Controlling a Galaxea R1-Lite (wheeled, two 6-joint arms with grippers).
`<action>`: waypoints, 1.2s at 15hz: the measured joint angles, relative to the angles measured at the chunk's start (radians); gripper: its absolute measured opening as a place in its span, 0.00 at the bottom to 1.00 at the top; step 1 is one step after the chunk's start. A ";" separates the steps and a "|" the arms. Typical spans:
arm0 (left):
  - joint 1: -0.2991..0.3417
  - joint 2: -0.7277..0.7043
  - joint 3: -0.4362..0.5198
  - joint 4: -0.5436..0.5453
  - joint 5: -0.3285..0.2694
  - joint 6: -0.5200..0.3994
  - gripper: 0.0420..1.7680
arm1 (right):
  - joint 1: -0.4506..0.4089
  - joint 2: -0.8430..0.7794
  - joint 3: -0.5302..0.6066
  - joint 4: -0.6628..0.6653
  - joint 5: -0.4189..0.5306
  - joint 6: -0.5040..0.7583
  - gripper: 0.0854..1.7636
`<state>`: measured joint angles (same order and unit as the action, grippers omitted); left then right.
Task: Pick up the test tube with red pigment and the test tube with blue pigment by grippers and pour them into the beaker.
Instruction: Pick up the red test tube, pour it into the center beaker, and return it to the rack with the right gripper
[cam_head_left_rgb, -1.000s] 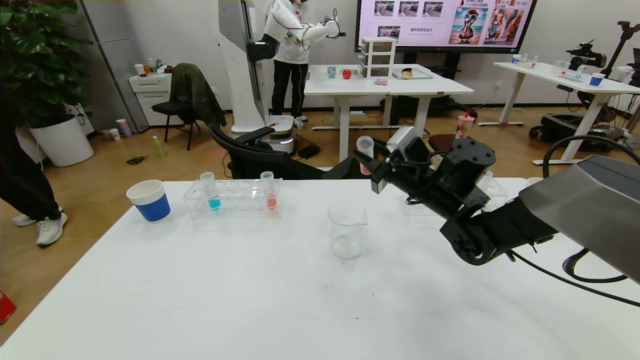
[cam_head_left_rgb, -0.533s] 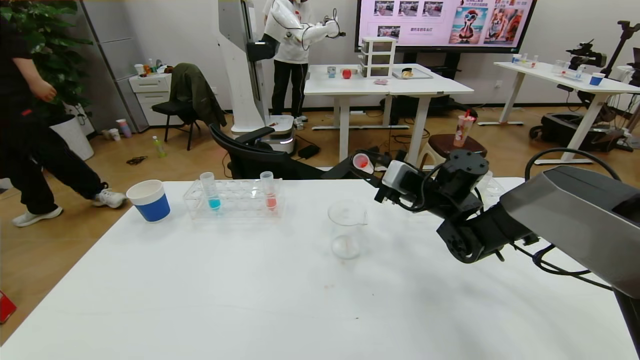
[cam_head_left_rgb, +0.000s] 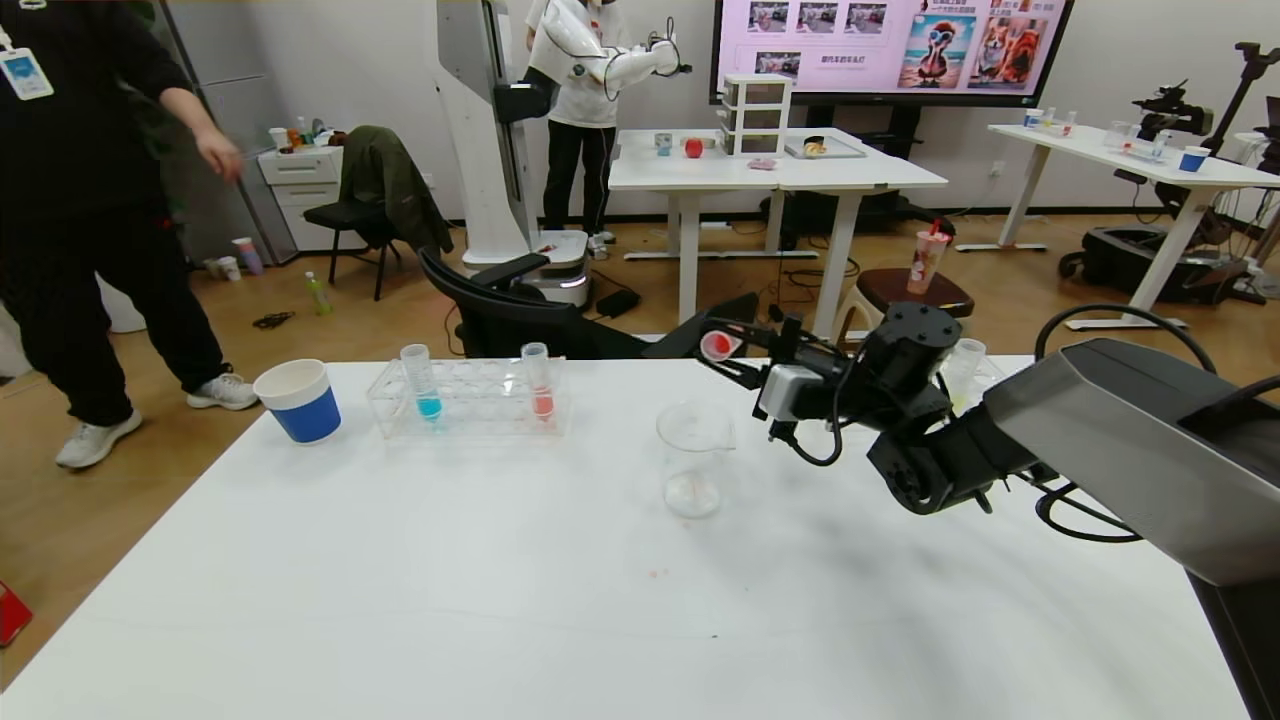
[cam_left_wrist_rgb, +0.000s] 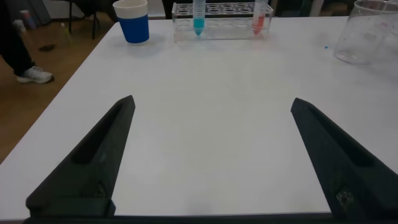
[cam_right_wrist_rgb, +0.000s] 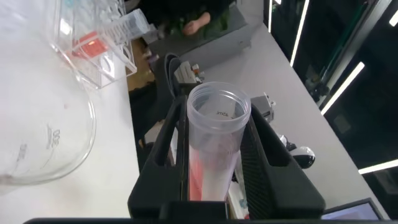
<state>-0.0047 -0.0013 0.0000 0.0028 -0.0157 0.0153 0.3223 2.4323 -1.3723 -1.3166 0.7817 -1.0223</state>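
My right gripper (cam_head_left_rgb: 722, 350) is shut on the test tube with red pigment (cam_head_left_rgb: 718, 345). The tube is tipped nearly level, its open mouth behind the beaker (cam_head_left_rgb: 692, 460) and just right of its rim. In the right wrist view the tube (cam_right_wrist_rgb: 214, 149) sits between the fingers (cam_right_wrist_rgb: 155, 149), with the beaker (cam_right_wrist_rgb: 37, 143) beside it. The test tube with blue pigment (cam_head_left_rgb: 421, 385) stands in a clear rack (cam_head_left_rgb: 465, 410), with a paler red tube (cam_head_left_rgb: 538, 385) next to it. My left gripper (cam_left_wrist_rgb: 212, 102) is open and empty, low over the table, facing the rack.
A blue-and-white paper cup (cam_head_left_rgb: 298, 400) stands left of the rack. A second clear rack (cam_head_left_rgb: 975, 372) is partly hidden behind my right arm. A person (cam_head_left_rgb: 90, 200) walks at the table's left. A black chair (cam_head_left_rgb: 510, 310) stands behind the far edge.
My right gripper has rolled and dropped a little, tipping the red tube from a tilt to nearly level, closer to the beaker. A person has walked in at the left.
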 joint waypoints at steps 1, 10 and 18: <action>0.000 0.000 0.000 0.000 0.000 0.000 0.99 | -0.007 0.003 -0.005 0.005 0.012 -0.021 0.25; 0.000 0.000 0.000 0.000 0.000 0.000 0.99 | -0.004 0.014 -0.032 0.007 0.060 -0.152 0.25; 0.000 0.000 0.000 0.000 0.000 0.000 0.99 | 0.001 0.013 -0.043 0.007 0.113 -0.275 0.25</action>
<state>-0.0047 -0.0013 0.0000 0.0032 -0.0153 0.0153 0.3236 2.4457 -1.4157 -1.3100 0.8947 -1.2974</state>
